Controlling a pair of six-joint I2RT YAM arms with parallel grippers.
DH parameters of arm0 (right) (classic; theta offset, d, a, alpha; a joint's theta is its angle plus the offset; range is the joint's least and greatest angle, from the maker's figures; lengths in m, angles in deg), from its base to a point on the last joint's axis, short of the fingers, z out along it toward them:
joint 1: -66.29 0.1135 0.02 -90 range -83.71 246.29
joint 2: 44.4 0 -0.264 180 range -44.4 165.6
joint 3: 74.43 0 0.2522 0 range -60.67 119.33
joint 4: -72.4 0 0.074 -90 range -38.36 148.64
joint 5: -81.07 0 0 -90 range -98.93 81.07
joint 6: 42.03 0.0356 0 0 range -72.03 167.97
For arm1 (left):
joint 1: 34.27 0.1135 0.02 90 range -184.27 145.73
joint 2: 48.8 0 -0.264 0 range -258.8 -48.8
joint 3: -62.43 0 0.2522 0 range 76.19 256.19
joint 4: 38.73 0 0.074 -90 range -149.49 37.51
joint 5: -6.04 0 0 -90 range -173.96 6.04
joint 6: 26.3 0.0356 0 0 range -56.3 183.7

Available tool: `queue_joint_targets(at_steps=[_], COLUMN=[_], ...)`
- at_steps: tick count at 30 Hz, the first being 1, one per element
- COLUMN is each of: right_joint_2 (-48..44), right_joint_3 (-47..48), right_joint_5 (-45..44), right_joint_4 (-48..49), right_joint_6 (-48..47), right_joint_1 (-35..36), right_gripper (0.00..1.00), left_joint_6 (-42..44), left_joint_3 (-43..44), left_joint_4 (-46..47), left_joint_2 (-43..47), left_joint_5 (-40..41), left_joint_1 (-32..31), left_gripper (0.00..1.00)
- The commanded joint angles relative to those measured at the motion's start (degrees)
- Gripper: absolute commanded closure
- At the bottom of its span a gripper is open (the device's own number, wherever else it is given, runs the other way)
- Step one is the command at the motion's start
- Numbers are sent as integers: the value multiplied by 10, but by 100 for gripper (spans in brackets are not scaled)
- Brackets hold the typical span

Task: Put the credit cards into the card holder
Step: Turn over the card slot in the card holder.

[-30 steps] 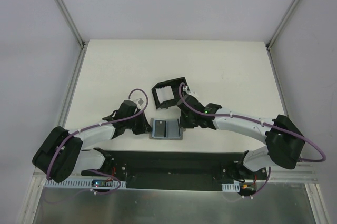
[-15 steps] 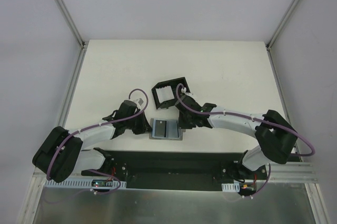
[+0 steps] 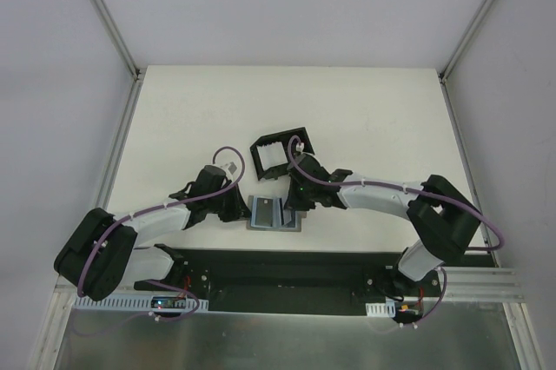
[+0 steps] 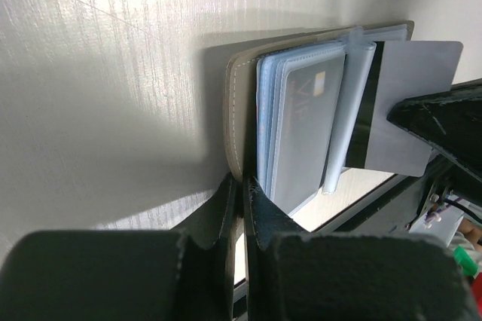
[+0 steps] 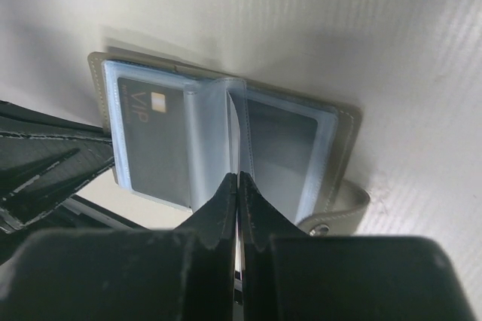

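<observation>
Here, the black plastic box frame (image 3: 258, 155) sits just on the far side of an open grey sleeved wallet (image 3: 274, 212). Left claw (image 4: 242, 185) is clamped tight on the wallet's left edge — right claw (image 5: 238, 181) clamped tight on a thin black-striped card (image 4: 410, 102) above its right half.

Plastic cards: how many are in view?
2: one dark VIP card inside the open grey wallet's clear plastic sleeve, one white card with a black stripe pinched in the right gripper. Other sleeves may hide more.
</observation>
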Motion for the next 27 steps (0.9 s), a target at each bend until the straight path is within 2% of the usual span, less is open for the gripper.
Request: queue_joint_targets(at_steps=[1, 6, 9, 15, 24, 27], right_joint_2=[39, 33, 8, -16, 28, 12], right_joint_3=[-7, -9, -9, 14, 78, 85], right_joint_5=[37, 68, 57, 44, 66, 50], right_joint_4=[23, 86, 101, 101, 70, 55], right_joint_6=[4, -1, -5, -22, -48, -59], right_joint_1=[-3, -2, 4, 22, 46, 47], right_gripper=[100, 100, 100, 100, 100, 100], left_joint_6=[12, 6, 3, -8, -17, -16], left_joint_3=[-16, -23, -26, -30, -30, -32], left_joint_4=[-38, -34, -32, -28, -27, -28], left_joint_2=[-18, -19, -23, -43, -59, -63], left_joint_5=[18, 21, 26, 38, 50, 57], left_joint_1=[2, 2, 2, 2, 2, 2], left_gripper=[100, 100, 100, 100, 100, 100])
